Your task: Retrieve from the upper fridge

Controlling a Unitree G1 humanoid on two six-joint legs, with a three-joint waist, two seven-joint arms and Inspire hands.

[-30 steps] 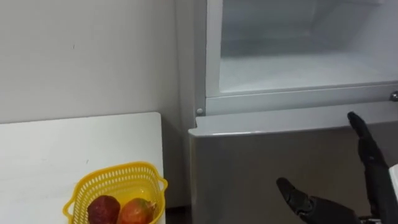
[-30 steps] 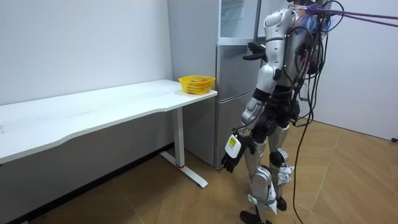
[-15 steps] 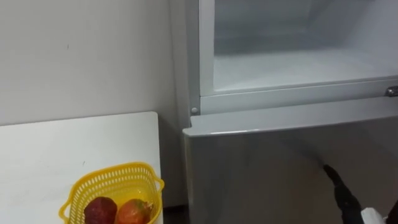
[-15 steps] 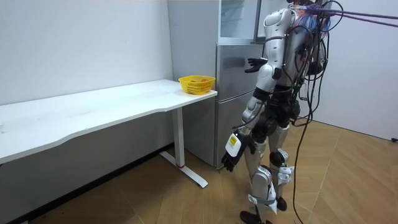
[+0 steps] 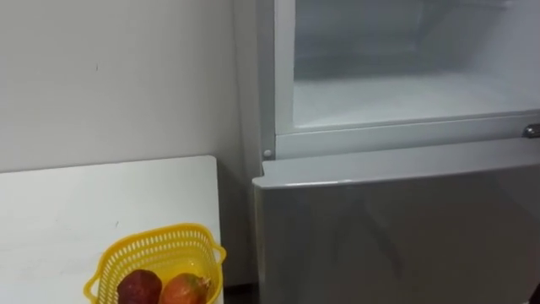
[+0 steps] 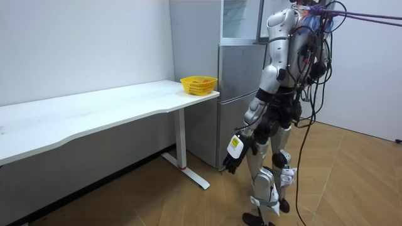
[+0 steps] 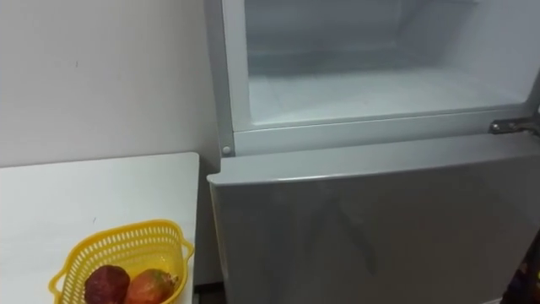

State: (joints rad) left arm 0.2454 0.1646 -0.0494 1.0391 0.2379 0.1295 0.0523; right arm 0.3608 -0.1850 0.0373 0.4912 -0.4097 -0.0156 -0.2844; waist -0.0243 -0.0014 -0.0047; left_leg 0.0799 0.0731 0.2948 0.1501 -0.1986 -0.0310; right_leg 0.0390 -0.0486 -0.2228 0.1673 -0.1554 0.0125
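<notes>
left eye view: the fridge (image 5: 267, 93) is open at the top. its upper shelf (image 5: 405, 97) looks bare and the lower door (image 5: 396, 228) is closed. what you were after lies, i judge, at the lower left of the frame: a dark fruit (image 5: 139, 287) and an orange fruit (image 5: 186, 289), side by side in the basket (image 5: 169, 234) on the table (image 5: 84, 198), near the corner beside the fridge. expect both to be light, round, smooth-skinned and easy to bruise. take one around its middle, thumb opposite the fingers, and squeeze gently. the basket should be light, stiffish mesh, so lift it by the rim.

room view: the robot stands facing the fridge, with the table at the frame's left. the left hand (image 6: 232, 160) hangs low beside the leg, fingers loose, holding nothing.

right eye view: a dark sliver at the lower right corner is probably the right hand (image 7: 530, 283). you cannot tell how its fingers are set.

against a second ago: in the left eye view the right hand stood spread at the lower right, before the lower door. half a second ago just a fingertip was left there, and it has since sunk lower. in the room view that arm reached toward the fridge front, and now it is down along the body. the fruit and basket have not moved.
</notes>
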